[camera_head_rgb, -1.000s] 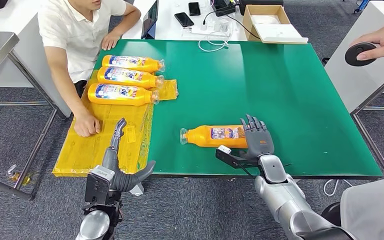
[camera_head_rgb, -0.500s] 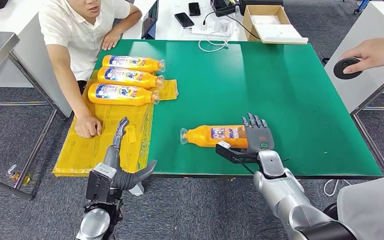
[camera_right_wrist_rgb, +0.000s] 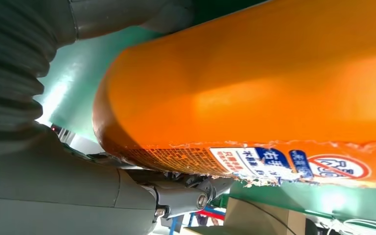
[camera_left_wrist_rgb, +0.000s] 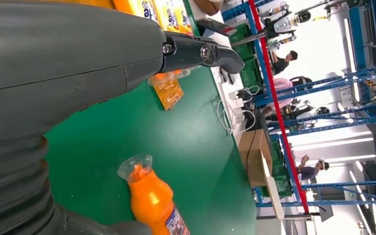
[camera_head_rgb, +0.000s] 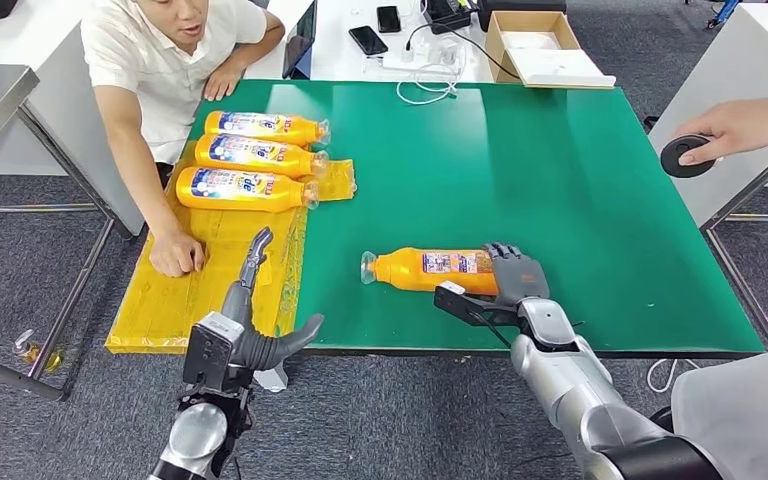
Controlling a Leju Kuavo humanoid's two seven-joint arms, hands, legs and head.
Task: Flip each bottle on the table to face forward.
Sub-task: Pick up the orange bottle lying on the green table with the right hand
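Observation:
An orange bottle (camera_head_rgb: 425, 270) lies on its side near the front edge of the green table (camera_head_rgb: 520, 160), cap to the left, its small-print label up. My right hand (camera_head_rgb: 515, 275) grips its base end, fingers curled over the top and the thumb beneath. The right wrist view has the bottle (camera_right_wrist_rgb: 254, 88) pressed close against the right hand (camera_right_wrist_rgb: 54, 171). Three more orange bottles (camera_head_rgb: 258, 154) lie in a row on a yellow mat (camera_head_rgb: 210, 270) at the far left, blue labels up. My left hand (camera_head_rgb: 255, 300) hovers open over the mat's front. The left wrist view looks past the left hand (camera_left_wrist_rgb: 78, 73) at the bottle (camera_left_wrist_rgb: 154, 200).
A person sits at the table's left with a fist (camera_head_rgb: 175, 252) on the yellow mat. Another person's hand holds a black disc (camera_head_rgb: 687, 157) off the right edge. A cardboard box (camera_head_rgb: 535, 45), phones and a white cable lie beyond the far edge.
My right hand's fingers went from standing upright behind the bottle to curling down over its base. The left hand moved slightly forward. The black disc moved down and left.

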